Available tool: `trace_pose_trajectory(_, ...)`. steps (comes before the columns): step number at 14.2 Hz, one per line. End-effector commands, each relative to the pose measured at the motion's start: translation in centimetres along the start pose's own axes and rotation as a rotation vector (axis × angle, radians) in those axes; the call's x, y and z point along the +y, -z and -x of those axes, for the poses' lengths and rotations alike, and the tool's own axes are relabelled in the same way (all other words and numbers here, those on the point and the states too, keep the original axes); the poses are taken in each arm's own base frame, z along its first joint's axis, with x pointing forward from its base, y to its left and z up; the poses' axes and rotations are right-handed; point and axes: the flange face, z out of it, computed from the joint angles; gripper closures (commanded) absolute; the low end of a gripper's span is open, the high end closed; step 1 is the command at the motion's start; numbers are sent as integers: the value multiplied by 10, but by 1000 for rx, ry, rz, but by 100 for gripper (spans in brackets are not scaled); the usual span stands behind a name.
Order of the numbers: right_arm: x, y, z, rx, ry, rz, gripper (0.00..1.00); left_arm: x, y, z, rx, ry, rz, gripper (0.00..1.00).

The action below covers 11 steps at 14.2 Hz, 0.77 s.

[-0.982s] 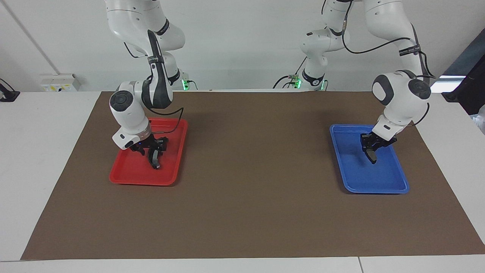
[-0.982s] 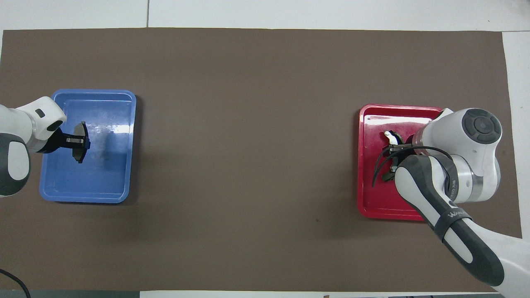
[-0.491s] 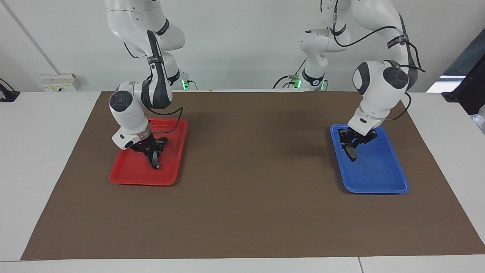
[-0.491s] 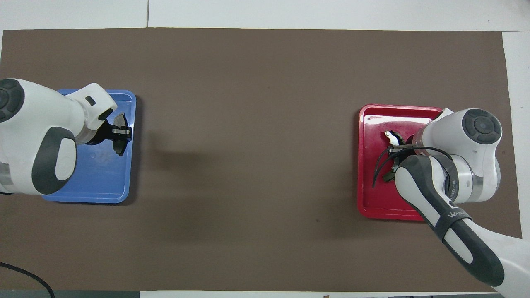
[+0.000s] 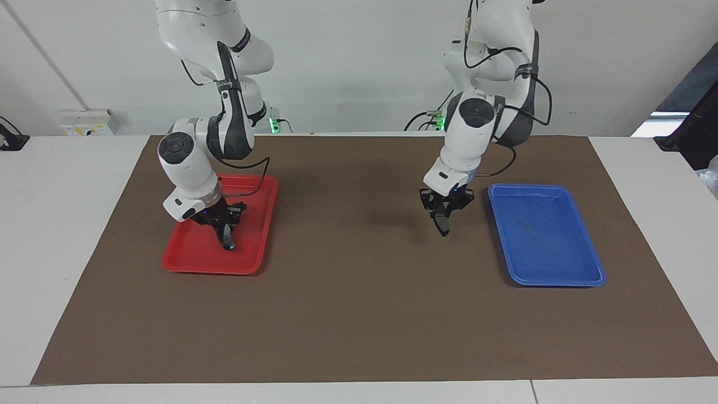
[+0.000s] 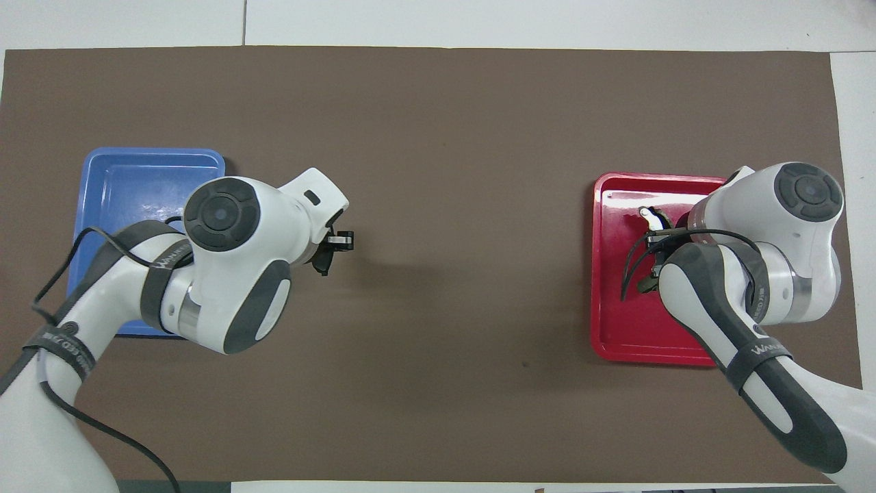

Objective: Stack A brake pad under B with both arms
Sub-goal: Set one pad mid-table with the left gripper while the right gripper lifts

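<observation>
My left gripper point(image 5: 443, 215) is shut on the A brake pad point(image 5: 443, 225), a stubby dark grey pad that hangs on edge. It holds the pad in the air over the brown mat, just past the blue tray point(image 5: 547, 269) toward the table's middle. In the overhead view this gripper point(image 6: 333, 243) and pad point(image 6: 321, 261) peek out from under the wrist. My right gripper point(image 5: 224, 221) is shut on B point(image 5: 228, 240), the long black crescent pad, over the red tray point(image 5: 190, 258). B's light grey end point(image 6: 647, 216) shows in the overhead view. I cannot tell whether B's lower end touches the tray.
The brown mat point(image 5: 359, 314) covers most of the table. The blue tray point(image 6: 137, 171) has nothing in it. The red tray point(image 6: 616, 329) lies at the right arm's end of the table.
My left gripper lifted the A brake pad out of the blue tray and carried it toward the table's middle. My right gripper stayed over the red tray with B, rising only slightly.
</observation>
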Motion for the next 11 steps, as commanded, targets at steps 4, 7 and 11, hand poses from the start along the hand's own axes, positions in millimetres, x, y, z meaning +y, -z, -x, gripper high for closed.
trace_pose_trajectory(4, 8, 53, -29, 11, 39, -12, 97, 72, -55, 23, 20, -23, 16, 94)
trace_pose_trajectory(7, 5, 65, -36, -3, 13, -64, 97, 76, -65, 21, 35, -26, 27, 86)
trace_pose_trajectory(11, 0, 65, -36, -9, 20, -65, 97, 80, -65, 26, 19, -33, 18, 12)
